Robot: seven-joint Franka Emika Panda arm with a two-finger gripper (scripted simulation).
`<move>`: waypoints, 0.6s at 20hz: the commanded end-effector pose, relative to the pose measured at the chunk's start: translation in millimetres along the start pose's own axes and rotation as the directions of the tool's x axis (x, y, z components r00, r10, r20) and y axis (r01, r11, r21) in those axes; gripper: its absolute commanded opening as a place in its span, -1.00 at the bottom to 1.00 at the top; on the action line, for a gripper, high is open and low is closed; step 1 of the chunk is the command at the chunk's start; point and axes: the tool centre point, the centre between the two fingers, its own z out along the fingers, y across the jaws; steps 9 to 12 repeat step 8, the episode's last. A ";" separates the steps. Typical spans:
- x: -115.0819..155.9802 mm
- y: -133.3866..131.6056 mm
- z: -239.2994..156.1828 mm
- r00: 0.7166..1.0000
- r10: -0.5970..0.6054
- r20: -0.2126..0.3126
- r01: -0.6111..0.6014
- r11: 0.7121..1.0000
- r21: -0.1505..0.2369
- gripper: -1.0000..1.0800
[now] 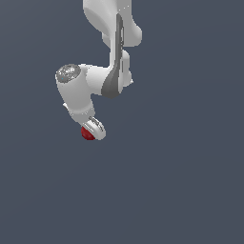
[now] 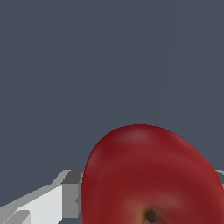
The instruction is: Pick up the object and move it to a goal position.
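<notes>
Red object [image 2: 153,175] in gripper [image 1: 91,131]

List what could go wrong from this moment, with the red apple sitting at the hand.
1. The apple is round and glossy, and only one finger shows clearly against its side in the wrist view; a shallow hold might let it roll out during a move.
2. In the exterior view the apple sits mostly hidden under the hand, so whether the grip is centred cannot be confirmed; an off-centre pinch could squirt it sideways.
</notes>
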 end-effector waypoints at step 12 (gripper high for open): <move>18.6 28.3 -28.4 1.000 -0.002 -0.002 0.002 1.000 0.000 -1.00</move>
